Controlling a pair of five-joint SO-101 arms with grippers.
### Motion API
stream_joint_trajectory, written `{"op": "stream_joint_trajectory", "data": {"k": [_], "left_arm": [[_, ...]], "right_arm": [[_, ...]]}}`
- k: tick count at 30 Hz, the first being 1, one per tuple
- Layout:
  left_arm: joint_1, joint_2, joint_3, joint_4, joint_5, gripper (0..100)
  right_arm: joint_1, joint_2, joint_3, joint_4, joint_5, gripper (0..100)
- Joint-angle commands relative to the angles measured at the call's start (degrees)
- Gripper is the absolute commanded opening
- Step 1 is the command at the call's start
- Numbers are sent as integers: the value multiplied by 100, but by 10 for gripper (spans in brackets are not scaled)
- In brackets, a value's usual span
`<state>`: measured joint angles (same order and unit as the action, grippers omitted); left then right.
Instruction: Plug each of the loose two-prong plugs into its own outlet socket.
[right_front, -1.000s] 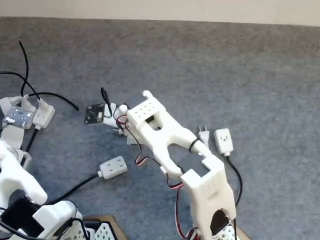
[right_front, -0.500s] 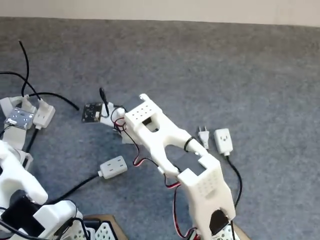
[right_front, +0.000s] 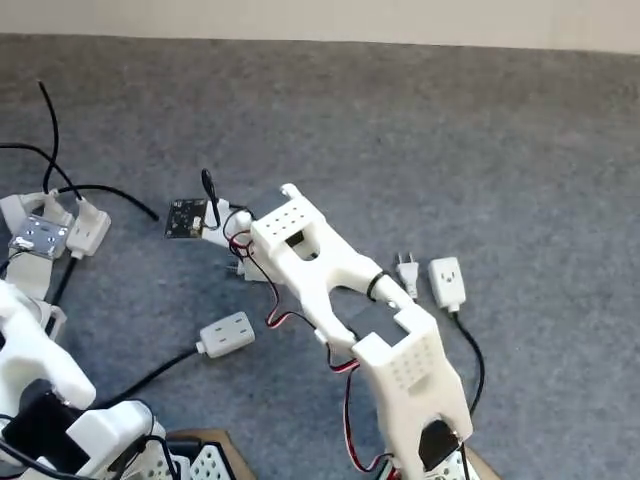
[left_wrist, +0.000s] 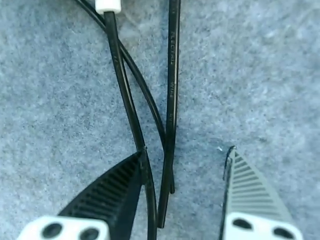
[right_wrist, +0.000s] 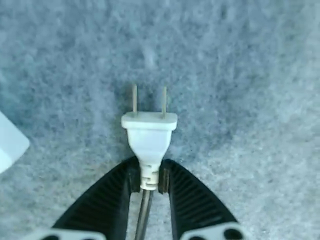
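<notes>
Grey table (right_front: 500, 150): right arm (right_front: 330, 270) stretched low, right claw (right_wrist: 150, 167) clamped on white plug (right_wrist: 149, 125); left claw (left_wrist: 185, 152) spread over black cables (left_wrist: 123, 95).

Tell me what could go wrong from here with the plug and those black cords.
1. The right gripper pinches the plug by its thin neck at the cord end, not by the body, so the plug may pivot when pushed against a socket.
2. The open left gripper has the black cords between its fingers and might snag and drag them.
</notes>
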<state>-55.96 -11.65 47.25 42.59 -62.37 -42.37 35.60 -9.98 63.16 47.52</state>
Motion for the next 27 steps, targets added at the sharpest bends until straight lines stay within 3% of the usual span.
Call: {"op": "stream_joint_trajectory", "data": {"k": [1, 4, 8, 12, 18, 27], "left_arm": [[-22, -163, 13, -62, -44, 260], [4, -207, 4, -62, -44, 260], [145, -215, -163, 18, 79, 260], [470, -215, -611, 985, 633, 261], [998, -215, -1736, 2673, 791, 260], [2053, -215, -3187, 4167, 1635, 263]], "right_arm": [[-22, 22, -48, 171, -35, 5], [-22, -31, -391, 901, -97, 5], [101, -400, -1112, 1604, -1037, 5], [295, -1226, -1007, 1578, -1644, 5], [321, -3231, 989, 778, -1881, 5], [303, -7459, 4787, -119, -1978, 5]]}}
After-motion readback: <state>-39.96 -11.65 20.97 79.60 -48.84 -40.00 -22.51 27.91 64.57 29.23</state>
